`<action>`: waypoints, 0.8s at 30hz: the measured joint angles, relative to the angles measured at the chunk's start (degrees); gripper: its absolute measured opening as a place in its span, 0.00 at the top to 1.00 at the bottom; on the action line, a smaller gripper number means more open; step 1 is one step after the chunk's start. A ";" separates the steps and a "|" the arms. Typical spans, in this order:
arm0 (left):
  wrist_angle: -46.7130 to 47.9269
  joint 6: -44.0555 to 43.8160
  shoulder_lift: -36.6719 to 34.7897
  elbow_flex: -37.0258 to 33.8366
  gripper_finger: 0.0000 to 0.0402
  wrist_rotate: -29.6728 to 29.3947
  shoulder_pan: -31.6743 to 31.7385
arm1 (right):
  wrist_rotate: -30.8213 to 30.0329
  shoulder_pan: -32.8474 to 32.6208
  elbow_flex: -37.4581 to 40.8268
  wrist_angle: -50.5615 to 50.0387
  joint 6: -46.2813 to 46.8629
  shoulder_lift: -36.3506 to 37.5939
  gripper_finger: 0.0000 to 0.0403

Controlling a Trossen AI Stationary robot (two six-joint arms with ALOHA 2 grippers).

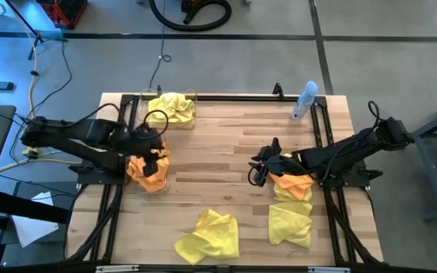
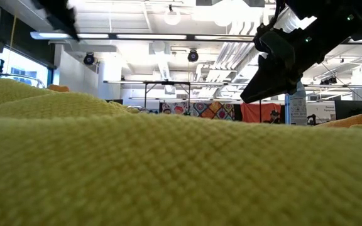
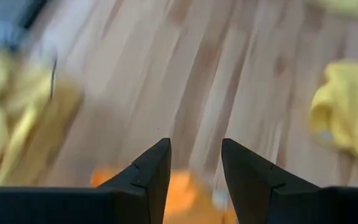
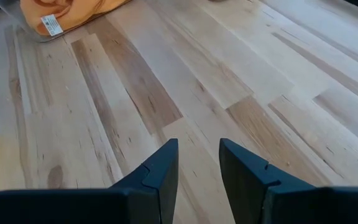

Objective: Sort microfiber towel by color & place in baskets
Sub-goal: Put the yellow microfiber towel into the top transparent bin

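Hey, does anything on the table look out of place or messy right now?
Mostly just unsorted cloth: two yellow towels and an orange towel lie crumpled on the table, outside the baskets. One yellow towel sits right against the low camera, blocking its view.

The left end effector (image 3: 194, 180) showed its two dark fingers (image 3: 148, 177) parted with a gap between them, nothing held. Beneath lay an orange towel (image 3: 182, 193) in a clear basket on the pale wooden desk (image 3: 197, 74). A yellow towel (image 3: 347, 115) lay off to one side, and more yellow cloth (image 3: 11, 118) (badly blurred) on the other.
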State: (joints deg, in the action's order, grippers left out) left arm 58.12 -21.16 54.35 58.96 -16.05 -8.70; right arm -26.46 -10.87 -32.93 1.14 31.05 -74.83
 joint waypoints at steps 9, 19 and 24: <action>-35.92 15.53 6.85 -11.46 0.67 -1.44 -5.23 | -0.16 0.00 0.00 0.49 0.00 0.00 0.73; -54.63 22.63 19.13 -16.13 0.67 5.58 -4.93 | 2.25 0.00 -7.48 -19.07 2.92 1.33 0.73; -54.86 22.92 21.98 -16.19 0.67 5.66 -3.48 | 1.38 0.00 -21.01 -47.24 11.17 1.27 0.73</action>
State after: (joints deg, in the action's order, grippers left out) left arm 3.26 1.76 76.33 42.77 -10.39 -12.19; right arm -25.08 -10.87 -53.94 -46.10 42.22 -73.56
